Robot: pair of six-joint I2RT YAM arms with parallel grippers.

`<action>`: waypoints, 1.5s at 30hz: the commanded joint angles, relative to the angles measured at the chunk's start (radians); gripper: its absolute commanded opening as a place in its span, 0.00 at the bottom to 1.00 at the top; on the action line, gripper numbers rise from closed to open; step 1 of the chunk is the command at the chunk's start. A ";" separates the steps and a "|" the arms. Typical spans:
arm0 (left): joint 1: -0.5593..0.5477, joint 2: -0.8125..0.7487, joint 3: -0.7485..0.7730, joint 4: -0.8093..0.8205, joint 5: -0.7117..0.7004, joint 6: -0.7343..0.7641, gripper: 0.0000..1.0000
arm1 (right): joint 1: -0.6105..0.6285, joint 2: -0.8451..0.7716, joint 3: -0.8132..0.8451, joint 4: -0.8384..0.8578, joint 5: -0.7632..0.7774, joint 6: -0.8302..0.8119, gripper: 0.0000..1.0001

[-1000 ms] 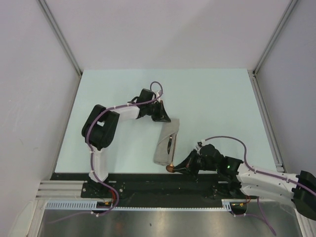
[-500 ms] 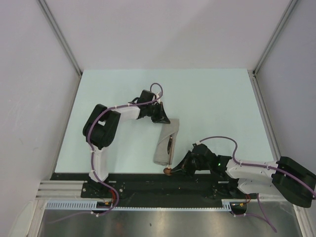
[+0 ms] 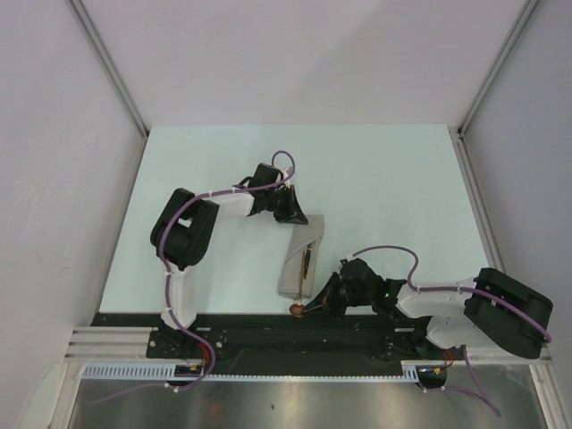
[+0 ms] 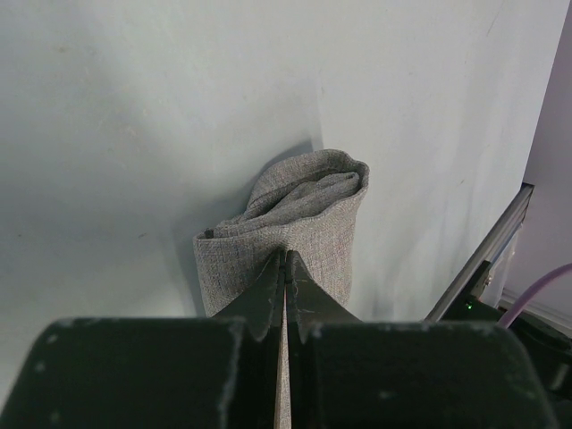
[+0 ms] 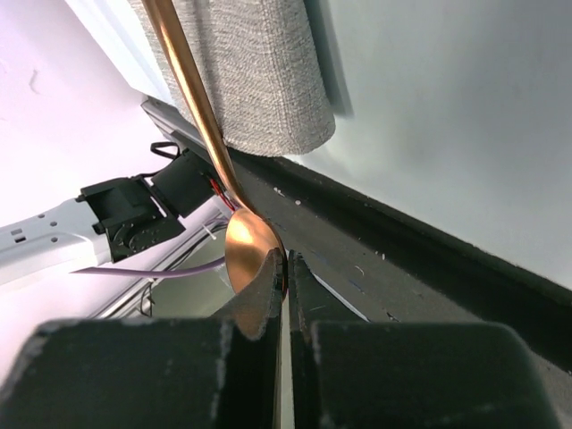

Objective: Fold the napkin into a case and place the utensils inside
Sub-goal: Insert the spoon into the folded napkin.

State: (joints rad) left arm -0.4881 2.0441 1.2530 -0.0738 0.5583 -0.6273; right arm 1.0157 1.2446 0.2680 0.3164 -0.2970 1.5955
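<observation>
Though along the napkin [image 3: 299,255], spoon bowl [image 3: 297,309] over black rail [image 3: 232,323].

napkin [image 3: 300,261]: left hand [image 3: 299,217] on far end | spoon [image 5: 249,254]: handle over napkin, bowl out near end, in right hand [image 5: 286,268]

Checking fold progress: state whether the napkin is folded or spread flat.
Folded. The napkin lies as a narrow strip, layers stacked at its end.
</observation>
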 commanded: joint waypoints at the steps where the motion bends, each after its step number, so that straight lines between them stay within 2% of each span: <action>1: -0.004 0.013 -0.001 -0.003 -0.024 0.014 0.00 | -0.014 0.039 0.051 0.115 -0.031 -0.006 0.00; 18: -0.004 0.014 -0.006 -0.009 -0.020 0.014 0.00 | -0.124 0.144 0.108 0.147 -0.059 -0.066 0.00; 26: -0.004 0.010 -0.003 -0.014 -0.017 0.017 0.00 | -0.181 0.183 0.151 0.115 -0.057 -0.143 0.00; 45: -0.004 -0.067 0.002 -0.014 0.023 -0.003 0.01 | -0.230 0.297 0.198 0.151 -0.059 -0.172 0.00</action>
State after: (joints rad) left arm -0.4885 2.0434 1.2530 -0.0803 0.5560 -0.6277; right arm 0.7967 1.5284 0.4271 0.4160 -0.3603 1.4498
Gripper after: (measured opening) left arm 0.003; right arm 0.017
